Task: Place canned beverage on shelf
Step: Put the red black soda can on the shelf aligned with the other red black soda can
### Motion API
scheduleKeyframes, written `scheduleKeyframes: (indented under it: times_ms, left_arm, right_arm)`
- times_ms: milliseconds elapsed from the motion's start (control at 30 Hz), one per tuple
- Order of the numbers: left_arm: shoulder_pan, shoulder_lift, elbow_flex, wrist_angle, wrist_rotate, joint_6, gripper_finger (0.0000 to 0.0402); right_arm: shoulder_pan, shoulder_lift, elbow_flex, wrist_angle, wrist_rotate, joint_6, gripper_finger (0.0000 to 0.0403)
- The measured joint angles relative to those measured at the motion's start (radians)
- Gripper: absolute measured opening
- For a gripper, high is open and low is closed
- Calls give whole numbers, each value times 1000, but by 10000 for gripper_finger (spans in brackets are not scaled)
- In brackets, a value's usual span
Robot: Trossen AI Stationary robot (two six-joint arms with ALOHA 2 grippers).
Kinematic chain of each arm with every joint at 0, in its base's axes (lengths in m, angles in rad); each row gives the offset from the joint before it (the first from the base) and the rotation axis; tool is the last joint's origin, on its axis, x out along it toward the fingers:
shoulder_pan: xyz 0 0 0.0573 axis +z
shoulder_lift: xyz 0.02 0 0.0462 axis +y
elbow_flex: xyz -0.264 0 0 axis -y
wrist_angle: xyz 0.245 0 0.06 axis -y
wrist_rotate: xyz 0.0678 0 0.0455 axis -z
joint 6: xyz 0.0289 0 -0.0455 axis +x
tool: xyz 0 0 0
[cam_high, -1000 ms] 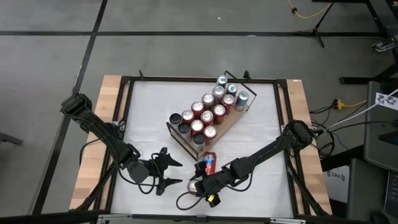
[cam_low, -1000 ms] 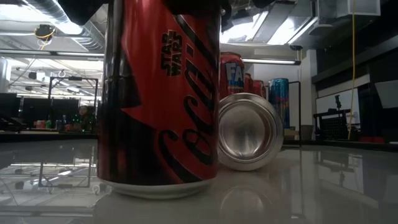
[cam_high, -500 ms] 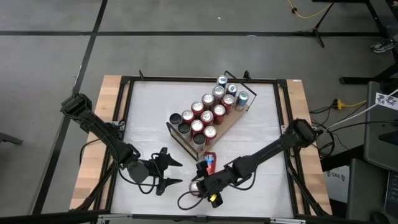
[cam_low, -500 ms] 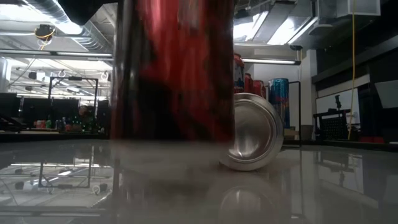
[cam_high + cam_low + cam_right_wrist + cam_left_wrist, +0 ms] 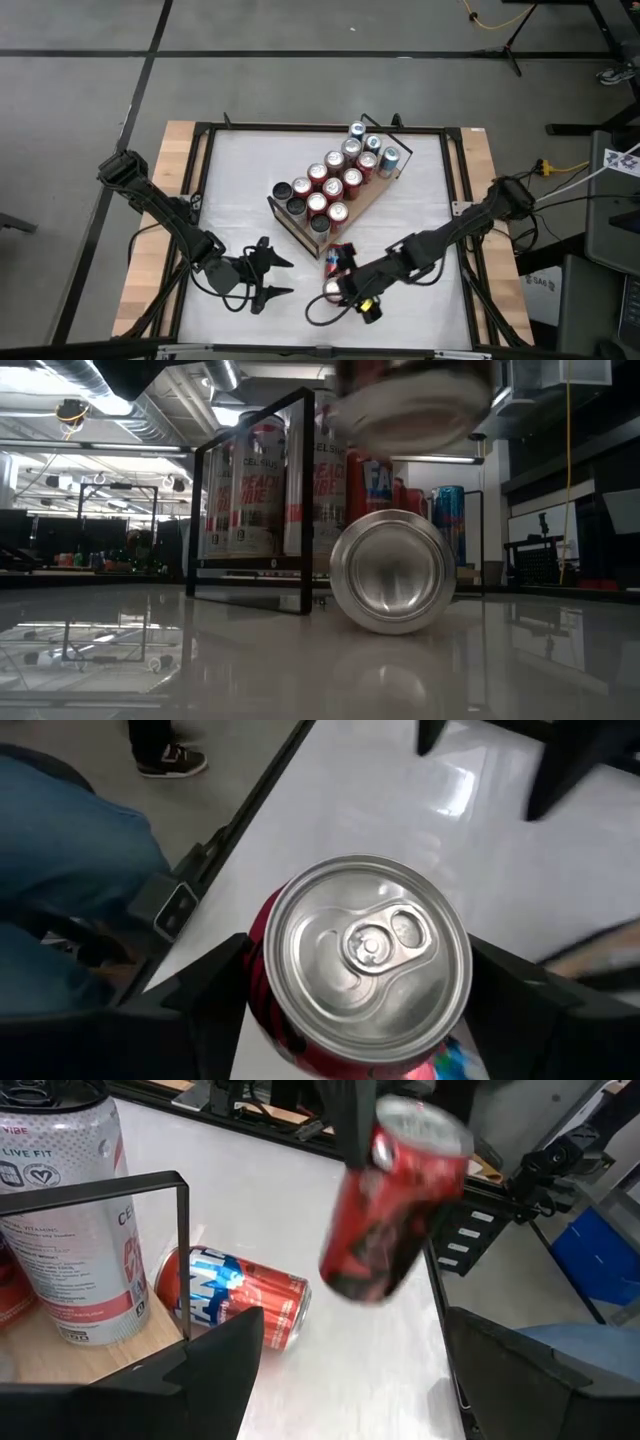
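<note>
Gripping a red-and-black aluminium can [image 5: 331, 289] between its jaws, your right gripper [image 5: 338, 291] holds it tilted above the table, near the light-wood shelf [image 5: 372, 199]; your left gripper [image 5: 270, 269] waits with jaws spread.

I work in a robotics lab or industrial test hall. My white tabletop [image 5: 420, 215] sits in a black metal frame on a grey concrete floor [image 5: 300, 90] marked with dark lines. Loose cables [image 5: 545, 168] and stand legs [image 5: 515, 45] lie around it. Across the room I see exposed ceiling ducting [image 5: 110, 395], strip lights [image 5: 440, 405] and distant workbenches [image 5: 70, 555].
</note>
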Motion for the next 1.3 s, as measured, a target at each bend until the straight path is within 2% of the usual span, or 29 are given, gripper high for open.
scheduleKeyframes:
  times_ms: [167,533,767,867,1033,1300]
  left_arm:
    - [0,0,0,0,-4,0,304]
    - [0,0,0,3,-57,0,304]
    - [0,0,0,3,-107,0,304]
    - [0,0,0,3,-129,0,304]
    - [0,0,0,3,-131,0,304]
    - [0,0,0,3,-131,0,305]
  right_arm:
    - [-1,-99,0,-111,38,0,289]
    - [-4,-295,-1,-370,219,6,290]
    - [-77,-367,-1,-503,243,35,289]
    - [-138,-371,-1,-531,232,4,289]
    - [-253,-371,-3,-539,118,-58,291]
    - [-409,-372,-33,-519,36,-133,290]
